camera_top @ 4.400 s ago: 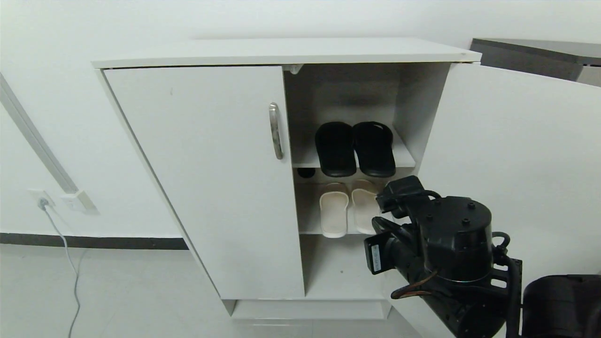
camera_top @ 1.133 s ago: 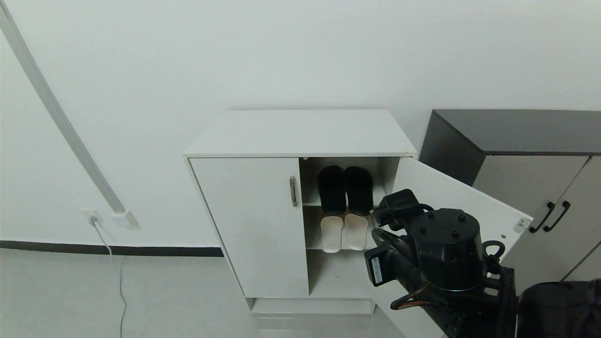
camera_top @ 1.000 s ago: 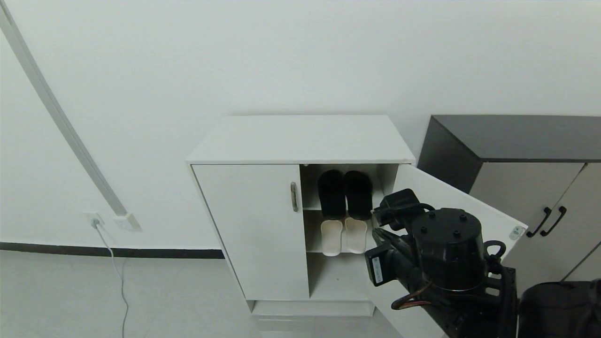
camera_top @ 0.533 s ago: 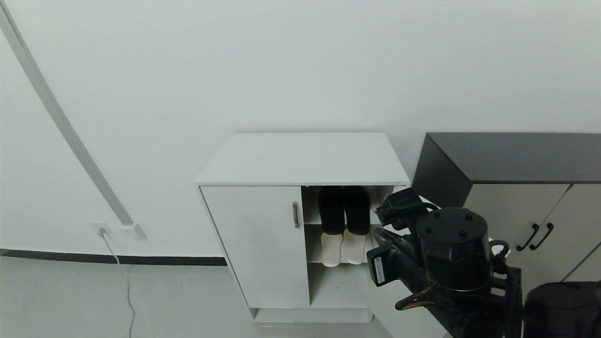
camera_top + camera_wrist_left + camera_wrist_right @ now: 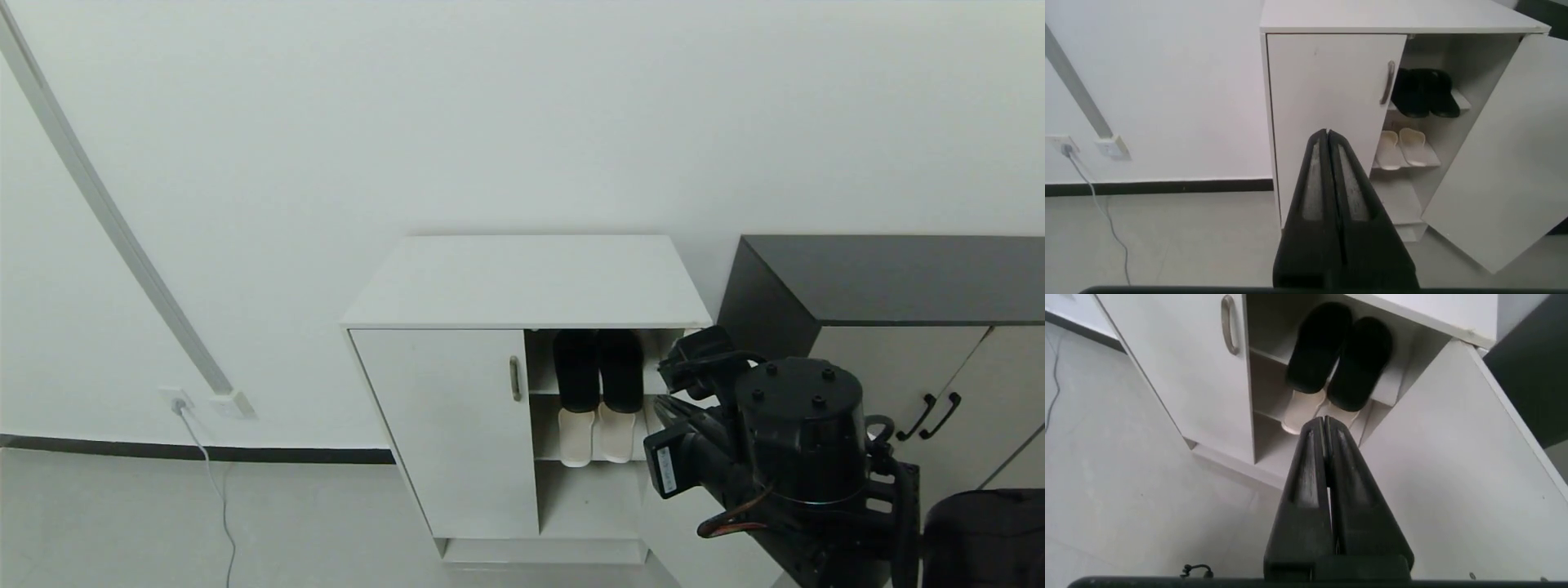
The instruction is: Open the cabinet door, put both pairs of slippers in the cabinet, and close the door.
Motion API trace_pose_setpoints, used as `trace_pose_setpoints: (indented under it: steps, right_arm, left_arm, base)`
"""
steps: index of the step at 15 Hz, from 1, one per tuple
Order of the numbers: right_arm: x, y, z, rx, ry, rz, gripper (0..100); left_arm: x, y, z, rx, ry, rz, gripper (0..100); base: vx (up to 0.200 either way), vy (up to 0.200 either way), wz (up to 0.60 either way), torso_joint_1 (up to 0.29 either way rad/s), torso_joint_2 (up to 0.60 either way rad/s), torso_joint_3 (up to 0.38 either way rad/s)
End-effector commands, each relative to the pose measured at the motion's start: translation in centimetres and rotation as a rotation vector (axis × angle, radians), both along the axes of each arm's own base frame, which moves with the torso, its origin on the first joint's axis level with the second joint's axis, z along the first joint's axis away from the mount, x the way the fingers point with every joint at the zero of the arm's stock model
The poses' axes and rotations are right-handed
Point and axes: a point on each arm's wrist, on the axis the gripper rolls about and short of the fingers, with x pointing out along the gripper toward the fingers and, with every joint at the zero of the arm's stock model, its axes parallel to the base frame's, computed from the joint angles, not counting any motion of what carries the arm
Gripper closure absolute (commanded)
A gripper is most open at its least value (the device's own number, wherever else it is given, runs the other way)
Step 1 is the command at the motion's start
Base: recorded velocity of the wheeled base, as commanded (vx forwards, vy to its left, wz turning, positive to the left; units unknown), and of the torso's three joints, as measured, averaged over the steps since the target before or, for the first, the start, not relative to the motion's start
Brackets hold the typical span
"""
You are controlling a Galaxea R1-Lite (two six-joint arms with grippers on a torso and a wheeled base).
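Cabinet (image 5: 526, 282) stands against the wall (image 5: 522, 122); we find its left door (image 5: 445, 433) shut and its right door (image 5: 1503, 155) swung wide.

The head view gives us the surroundings. A dark cabinet (image 5: 882, 278) sits just beside it on the right. A socket (image 5: 174, 400) is low on the wall to the left, with a cable (image 5: 219, 506) trailing to the floor (image 5: 122, 531). There the right arm (image 5: 796, 441) covers most of the open door. The left wrist view shows us much of that door's inner face, and the right wrist view looks down from above at the shelves.

Our left gripper (image 5: 1327, 135) hangs before the shut door, well apart from it, fingers pressed together with nothing between them. Our right gripper (image 5: 1325, 420) is likewise closed on nothing and points toward the opening, apart from cabinet and door.

We see the black slippers (image 5: 598, 367) side by side on the upper shelf (image 5: 541, 390), their near ends jutting past its front edge. The white slippers (image 5: 596, 433) lie side by side on the middle shelf (image 5: 545, 456), directly below. A metal handle (image 5: 515, 378) runs upright along the shut door's inner edge.
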Motion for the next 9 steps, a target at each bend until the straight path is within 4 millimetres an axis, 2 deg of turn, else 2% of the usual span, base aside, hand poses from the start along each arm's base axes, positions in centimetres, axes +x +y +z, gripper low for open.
trace_pose_setpoints:
  steps: [1,5,9]
  right_arm:
    - [-0.04,-0.07,0.24,0.007,-0.005,0.0,100]
    - [0.0,-0.16,0.25,0.007,-0.005,-0.002,100]
    - [0.1,-0.24,0.26,0.009,-0.005,-0.005,100]
  left_arm:
    - [0.0,0.0,0.0,0.0,0.0,0.0,100]
    - [0.0,0.0,0.0,0.0,0.0,0.0,100]
    - [0.0,0.0,0.0,0.0,0.0,0.0,100]
  base:
    - [0.0,0.0,-0.6,0.002,0.0,-0.007]
    - [0.0,0.0,-0.6,0.007,0.0,0.0]
    - [0.0,0.0,0.0,0.0,0.0,0.0]
